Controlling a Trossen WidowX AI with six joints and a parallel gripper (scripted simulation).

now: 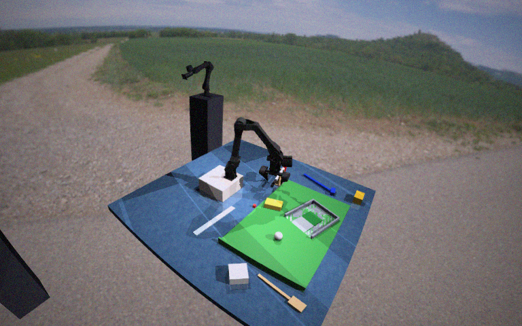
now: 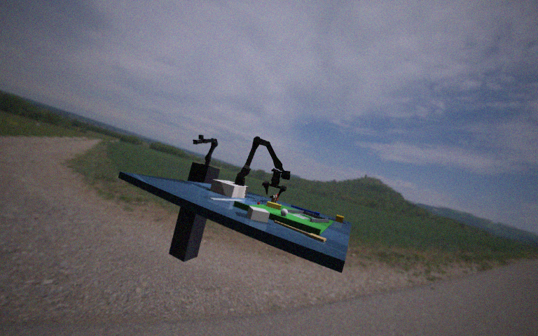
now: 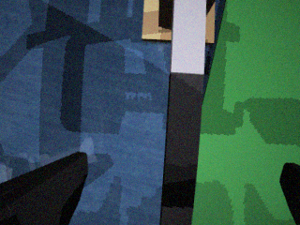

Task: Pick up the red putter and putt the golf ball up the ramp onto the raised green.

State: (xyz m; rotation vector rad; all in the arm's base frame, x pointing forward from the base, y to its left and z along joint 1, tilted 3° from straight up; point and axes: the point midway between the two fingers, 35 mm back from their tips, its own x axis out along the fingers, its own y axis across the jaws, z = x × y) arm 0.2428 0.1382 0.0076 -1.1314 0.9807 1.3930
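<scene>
The putter shows a dark grip [image 3: 183, 122] and a white shaft [image 3: 188, 37] in the wrist view. It lies over a tan rest [image 3: 150, 33], beside the green board [image 1: 265, 257] [image 3: 267, 56]. Its red part [image 1: 285, 169] shows behind my gripper. My gripper [image 1: 270, 183] [image 3: 187, 169] is open above the putter, fingers on either side of the grip in the wrist view, nothing held. The white golf ball [image 1: 278, 236] [image 2: 284, 212] rests on the board. Grey walls [image 1: 327, 210] edge a pale ramp [image 1: 302, 225] and the darker green patch [image 1: 312, 217].
A yellow block [image 1: 273, 204] [image 2: 273, 205] stands on the board between my gripper and the ball. A tiny red cube [image 1: 254, 206] is near it. A blue club [image 1: 319, 184], orange block [image 1: 358, 197], white block [image 1: 238, 274] and wooden mallet [image 1: 296, 303] lie around the board.
</scene>
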